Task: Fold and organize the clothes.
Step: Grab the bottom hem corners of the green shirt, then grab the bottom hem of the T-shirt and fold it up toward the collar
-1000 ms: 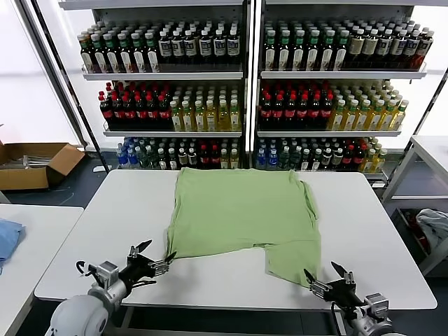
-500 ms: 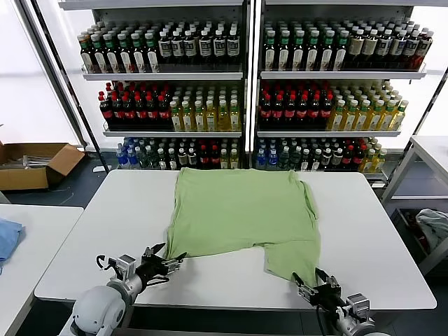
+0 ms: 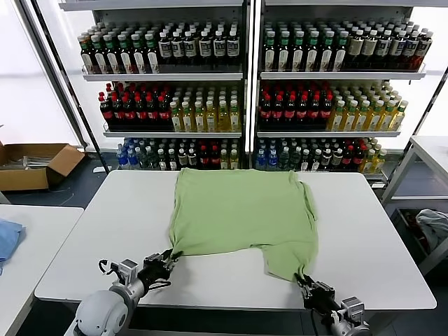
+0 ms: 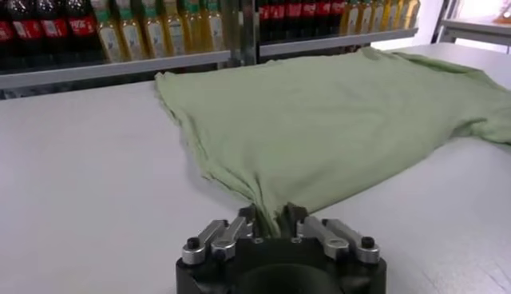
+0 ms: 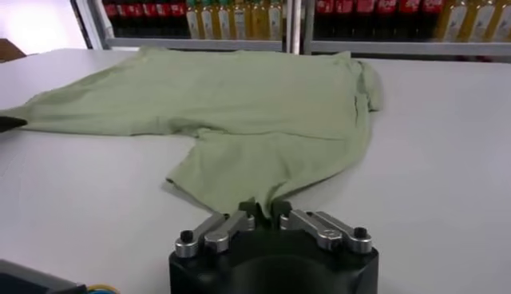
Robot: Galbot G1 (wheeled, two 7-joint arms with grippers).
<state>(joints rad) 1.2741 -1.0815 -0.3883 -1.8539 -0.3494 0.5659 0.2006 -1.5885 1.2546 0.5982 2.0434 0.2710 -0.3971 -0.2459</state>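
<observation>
The light green polo shirt (image 3: 241, 213) lies spread on the white table (image 3: 98, 238), back side up, so collar, buttons and print are hidden. My left gripper (image 3: 168, 260) is shut on the shirt's near left corner. In the left wrist view the cloth (image 4: 335, 120) gathers into the pinch of this gripper (image 4: 268, 216). My right gripper (image 3: 306, 283) is shut on the shirt's near right corner. In the right wrist view the cloth (image 5: 263, 112) runs down between the closed fingers of this gripper (image 5: 264, 209).
Shelves of bottles (image 3: 245, 91) stand behind the table. A cardboard box (image 3: 31, 164) sits on the floor far left. A blue cloth (image 3: 5, 238) lies on a side table at left. A pale cloth (image 3: 434, 227) lies in a dark crate at far right.
The left gripper came down onto the shirt's near left corner, the right one moved left to the near right corner, and both closed on the cloth; a second ago they were open and short of the hem.
</observation>
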